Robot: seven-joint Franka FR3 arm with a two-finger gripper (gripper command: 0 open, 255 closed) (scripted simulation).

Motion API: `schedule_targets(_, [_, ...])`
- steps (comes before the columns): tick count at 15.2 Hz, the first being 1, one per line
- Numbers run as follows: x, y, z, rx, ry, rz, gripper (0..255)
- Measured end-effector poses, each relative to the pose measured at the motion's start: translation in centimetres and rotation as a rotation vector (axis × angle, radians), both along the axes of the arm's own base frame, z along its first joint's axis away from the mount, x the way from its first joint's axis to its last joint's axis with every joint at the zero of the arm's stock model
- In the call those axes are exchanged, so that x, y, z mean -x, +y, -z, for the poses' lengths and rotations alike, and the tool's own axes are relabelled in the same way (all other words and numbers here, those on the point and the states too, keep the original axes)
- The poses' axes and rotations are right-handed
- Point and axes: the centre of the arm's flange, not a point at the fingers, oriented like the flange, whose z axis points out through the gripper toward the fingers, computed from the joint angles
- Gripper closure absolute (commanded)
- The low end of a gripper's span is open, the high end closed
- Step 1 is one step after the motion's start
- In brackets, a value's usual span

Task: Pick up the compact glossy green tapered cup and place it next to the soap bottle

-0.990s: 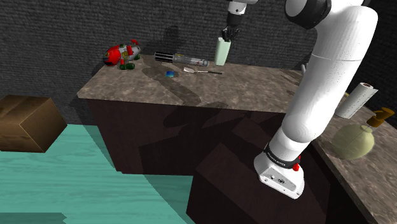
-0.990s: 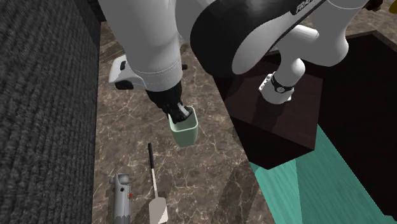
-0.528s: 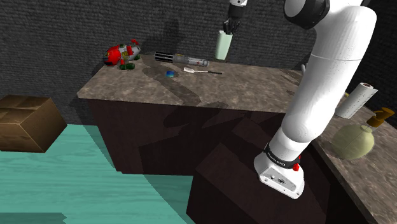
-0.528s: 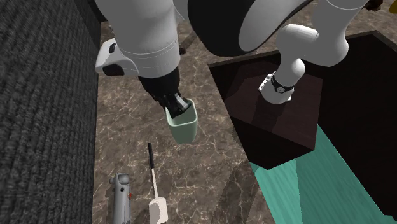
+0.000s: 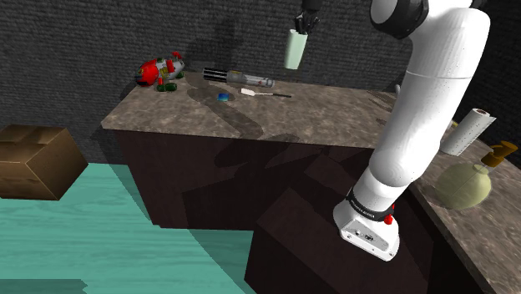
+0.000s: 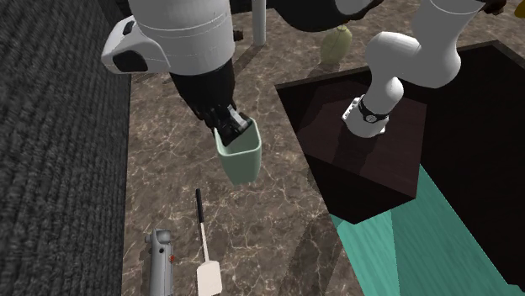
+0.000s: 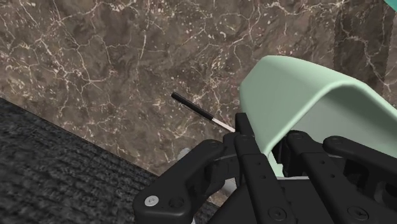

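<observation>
My black gripper point(image 5: 306, 22) is shut on a pale green tapered cup point(image 5: 293, 49) and holds it by the rim, well above the back of the brown marble counter point(image 5: 250, 117). In the second exterior view the cup point(image 6: 239, 156) hangs tilted under the gripper point(image 6: 229, 126), one finger inside and one outside its wall. The wrist view shows the cup point(image 7: 299, 89) clasped by the gripper point(image 7: 264, 143) above the counter. The soap bottle point(image 5: 464, 184), a round olive body with a brown pump, stands on the side counter at the shoulder view's right; its body point(image 6: 336, 44) also shows behind the arm.
On the counter lie a red toy point(image 5: 161, 70), a long dark-and-grey tool point(image 5: 239, 78), a white-headed spatula point(image 5: 265, 93) and a small blue object point(image 5: 222, 97). A white paper roll point(image 5: 467, 131) stands near the soap bottle. A cardboard box point(image 5: 33, 159) sits on the teal floor.
The gripper has risen with the cup, lifting it from just above the counter to well clear of it. Nothing else has moved.
</observation>
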Motion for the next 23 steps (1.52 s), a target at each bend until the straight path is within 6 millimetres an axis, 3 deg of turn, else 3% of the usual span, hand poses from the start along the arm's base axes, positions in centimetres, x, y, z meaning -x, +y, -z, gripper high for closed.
schedule_targets(20, [0.0, -0.1, -10.5, 0.000, -0.001, 0.001, 255])
schedule_targets(23, [2.7, 0.0, -11.2, 0.000, 0.000, 0.001, 255])
